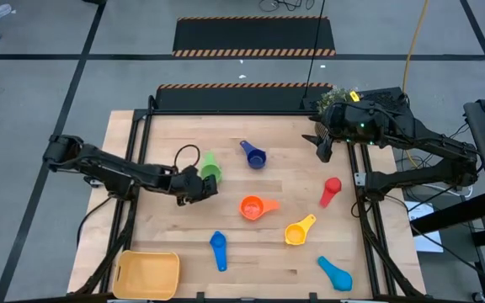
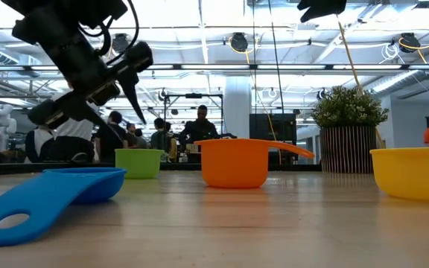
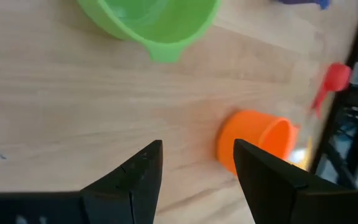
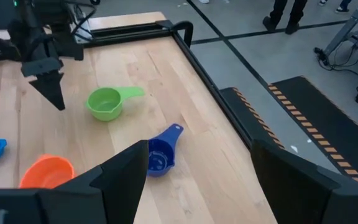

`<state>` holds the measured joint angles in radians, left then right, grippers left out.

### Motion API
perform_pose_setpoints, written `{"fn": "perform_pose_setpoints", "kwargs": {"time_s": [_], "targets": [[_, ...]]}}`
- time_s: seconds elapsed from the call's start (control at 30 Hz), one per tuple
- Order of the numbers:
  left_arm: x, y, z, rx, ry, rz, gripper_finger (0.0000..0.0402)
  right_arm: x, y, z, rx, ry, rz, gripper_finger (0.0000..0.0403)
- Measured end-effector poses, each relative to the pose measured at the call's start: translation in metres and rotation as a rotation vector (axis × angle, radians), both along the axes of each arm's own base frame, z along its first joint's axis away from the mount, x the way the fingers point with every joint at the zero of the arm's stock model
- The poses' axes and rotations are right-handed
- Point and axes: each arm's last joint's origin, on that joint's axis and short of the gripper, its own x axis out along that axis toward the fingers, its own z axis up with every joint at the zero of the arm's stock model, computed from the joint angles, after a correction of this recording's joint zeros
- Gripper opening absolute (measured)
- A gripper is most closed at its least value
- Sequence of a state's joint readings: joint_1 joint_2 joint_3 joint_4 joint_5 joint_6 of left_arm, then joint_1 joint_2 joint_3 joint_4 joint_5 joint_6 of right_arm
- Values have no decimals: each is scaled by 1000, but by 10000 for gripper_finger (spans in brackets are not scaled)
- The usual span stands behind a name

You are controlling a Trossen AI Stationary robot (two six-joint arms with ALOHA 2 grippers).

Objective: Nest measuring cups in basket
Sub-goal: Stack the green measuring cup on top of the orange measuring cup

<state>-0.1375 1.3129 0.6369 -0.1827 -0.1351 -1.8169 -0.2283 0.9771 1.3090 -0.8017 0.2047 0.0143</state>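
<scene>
Several measuring cups stand scattered on the wooden table: green, dark blue, orange, red, yellow, blue and light blue. The yellow-orange basket sits at the near left corner. My left gripper hangs open just above the table, beside the green cup and left of the orange cup, with nothing between its fingers. My right gripper waits open, raised high over the far right of the table.
A black frame rail runs along the table's left, far and right sides. A potted plant stands at the far right corner. Bare wood lies between the left gripper and the basket. People show in the room beyond the table.
</scene>
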Motion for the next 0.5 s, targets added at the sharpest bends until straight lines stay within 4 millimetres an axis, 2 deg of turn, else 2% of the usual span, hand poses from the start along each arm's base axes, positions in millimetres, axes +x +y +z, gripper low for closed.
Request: {"fn": "perform_pose_setpoints", "kwargs": {"time_s": [0.17, 0.5], "targets": [[-8, 4, 11, -6, -18, 8, 200, 0, 0, 0, -1, -3, -1, 276], [-45, 24, 30, -17, 85, 74, 200, 5, -1, -1, -1, 3, -3, 276]]}}
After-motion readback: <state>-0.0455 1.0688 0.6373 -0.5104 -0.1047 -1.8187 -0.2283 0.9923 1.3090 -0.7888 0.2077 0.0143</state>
